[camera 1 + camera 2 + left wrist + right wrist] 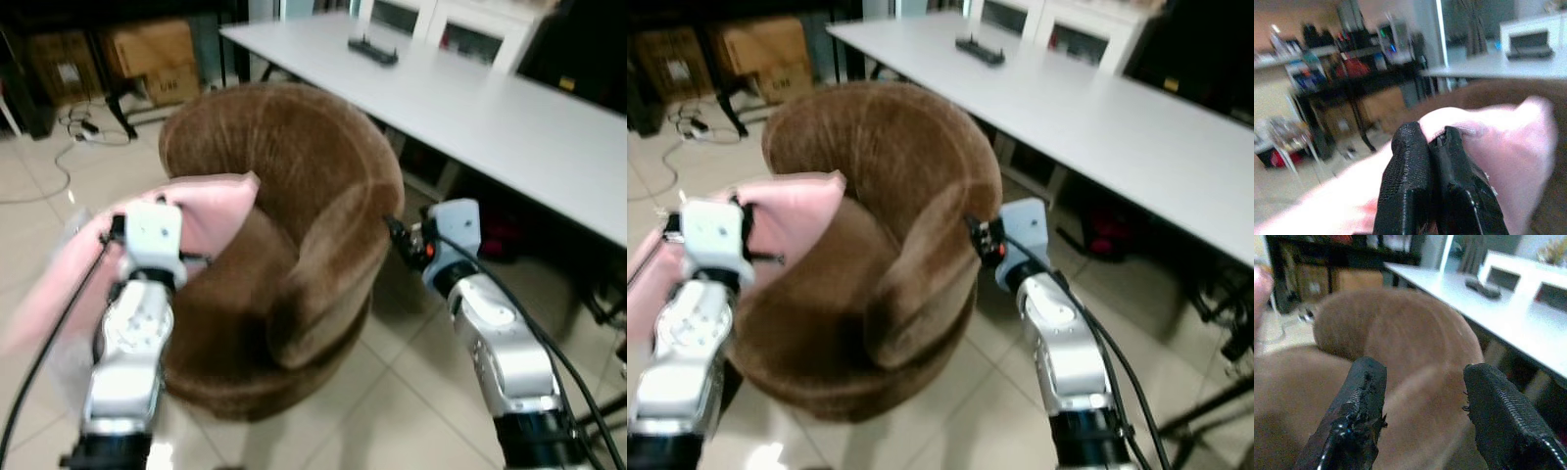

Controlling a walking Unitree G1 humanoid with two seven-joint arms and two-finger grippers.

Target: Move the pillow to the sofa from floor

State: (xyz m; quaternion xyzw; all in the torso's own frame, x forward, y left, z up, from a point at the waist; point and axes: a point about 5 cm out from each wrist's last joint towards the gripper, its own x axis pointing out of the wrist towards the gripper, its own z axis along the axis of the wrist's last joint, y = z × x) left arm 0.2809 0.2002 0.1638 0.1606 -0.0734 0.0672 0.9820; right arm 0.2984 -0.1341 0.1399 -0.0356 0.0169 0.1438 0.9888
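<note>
**Pink pillow held over the armchair's edge**

Head views: the left gripper (1437,147) sits at about 9 o'clock in the scene, its silver arm rising from the bottom edge. The pink pillow (211,211) hangs in front of it, one corner reaching over the near rim of the round brown sofa chair (294,225), the rest drooping out toward 8 o'clock above the tiled floor (411,392). The right gripper (1422,401) hovers at about 3 o'clock, just beside the chair's outer arm. A long white table (470,108) runs from 12 to 3 o'clock, close behind the chair; bare tile lies at 5 to 6 o'clock.

Left wrist view: the two black fingers (1405,181) are pressed together on a fold of the pillow, soft pink fabric bulging around them. The brown chair back shows just beyond.

Right wrist view: the fingers (1359,406) stand well apart and hold nothing. Between them shows the chair's brown back and seat, with the white table beyond.
</note>
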